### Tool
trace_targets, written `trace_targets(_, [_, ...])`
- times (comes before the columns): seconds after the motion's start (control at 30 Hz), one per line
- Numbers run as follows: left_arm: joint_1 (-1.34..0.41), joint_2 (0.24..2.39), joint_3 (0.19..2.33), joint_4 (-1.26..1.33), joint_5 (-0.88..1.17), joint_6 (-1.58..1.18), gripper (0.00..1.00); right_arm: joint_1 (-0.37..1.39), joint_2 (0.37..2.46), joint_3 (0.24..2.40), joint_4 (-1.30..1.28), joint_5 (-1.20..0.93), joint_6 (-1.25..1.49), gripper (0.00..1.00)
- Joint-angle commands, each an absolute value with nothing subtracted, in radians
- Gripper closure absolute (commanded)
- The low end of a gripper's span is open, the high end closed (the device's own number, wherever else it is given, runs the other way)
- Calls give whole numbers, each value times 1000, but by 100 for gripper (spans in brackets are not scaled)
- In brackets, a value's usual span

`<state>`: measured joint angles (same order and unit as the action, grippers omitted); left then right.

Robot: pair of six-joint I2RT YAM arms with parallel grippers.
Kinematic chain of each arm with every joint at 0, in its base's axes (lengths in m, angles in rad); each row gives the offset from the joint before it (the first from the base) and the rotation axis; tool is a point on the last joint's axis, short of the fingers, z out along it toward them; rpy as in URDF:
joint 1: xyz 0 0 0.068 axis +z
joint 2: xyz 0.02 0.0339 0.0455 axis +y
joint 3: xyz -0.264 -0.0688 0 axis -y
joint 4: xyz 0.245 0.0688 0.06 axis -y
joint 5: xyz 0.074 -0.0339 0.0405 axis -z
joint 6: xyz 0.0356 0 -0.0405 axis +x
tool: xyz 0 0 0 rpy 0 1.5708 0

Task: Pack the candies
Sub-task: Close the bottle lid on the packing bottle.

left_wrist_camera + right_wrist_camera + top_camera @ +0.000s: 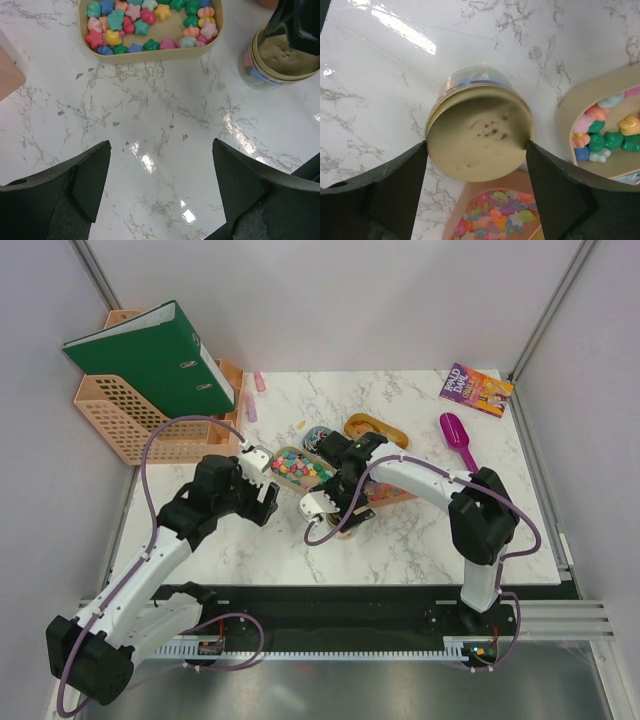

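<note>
Star-shaped multicoloured candies fill an oval tan tray, also seen from above. A clear jar of candies with a round gold lid stands on the marble. My right gripper is open around the lid, one finger on each side. My left gripper is open and empty over bare marble, just near of the tray. The jar also shows in the left wrist view. A second, peach tray of pastel candies lies under the right gripper.
A purple scoop and a book lie at the far right. An orange oval tray lies behind the right arm. A green binder rests on a peach rack at the far left.
</note>
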<state>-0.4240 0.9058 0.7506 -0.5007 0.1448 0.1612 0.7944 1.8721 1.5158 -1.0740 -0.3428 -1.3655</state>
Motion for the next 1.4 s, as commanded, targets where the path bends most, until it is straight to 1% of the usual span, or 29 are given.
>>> trace_targets(0.0, [-416,917,779,-500,179,140,11,795,1894,1533,-1060,-341,-1362,19])
trace_targets(0.37, [-414,928,756,-495,175,164,12,799,1856,1494,-1055,-334,-1362,16])
trace_targets(0.4, [-414,925,753,-494,175,166,12,801,1847,1490,-1058,-334,-1359,13])
trace_targets(0.43, [-414,925,753,-492,172,166,12,804,1841,1485,-1057,-333,-1356,2])
trace_targets(0.8, [-414,916,744,-480,179,169,14,818,1738,1430,-1034,-313,-1316,2])
trace_targets(0.83, [-414,916,744,-480,184,167,15,821,1733,1433,-1032,-307,-1309,2])
trace_targets(0.93, [-416,907,739,-477,192,169,26,821,1700,1443,-1009,-308,-1266,2])
trace_targets(0.97, [-414,907,738,-474,198,170,43,819,1688,1445,-994,-314,-1243,4])
trace_targets(1.0, [-414,907,738,-472,218,175,58,819,1686,1448,-994,-334,-1236,8])
trace_targets(1.03, [-414,907,736,-469,227,181,71,821,1687,1451,-994,-345,-1224,11])
trace_targets(1.07, [-414,908,733,-469,233,181,89,821,1698,1459,-996,-350,-1212,23])
trace_targets(1.13, [-414,908,735,-469,247,181,95,824,1718,1465,-1000,-354,-1181,36])
trace_targets(1.17, [-414,908,736,-468,248,179,96,825,1742,1468,-1008,-350,-1177,54])
trace_targets(1.27, [-416,907,736,-469,249,183,96,830,1793,1465,-1028,-333,-1157,74])
trace_targets(1.33, [-414,905,736,-469,248,183,95,844,1812,1441,-1026,-328,-1138,79])
trace_targets(1.37, [-414,908,736,-469,253,183,95,847,1815,1431,-1026,-322,-1132,79])
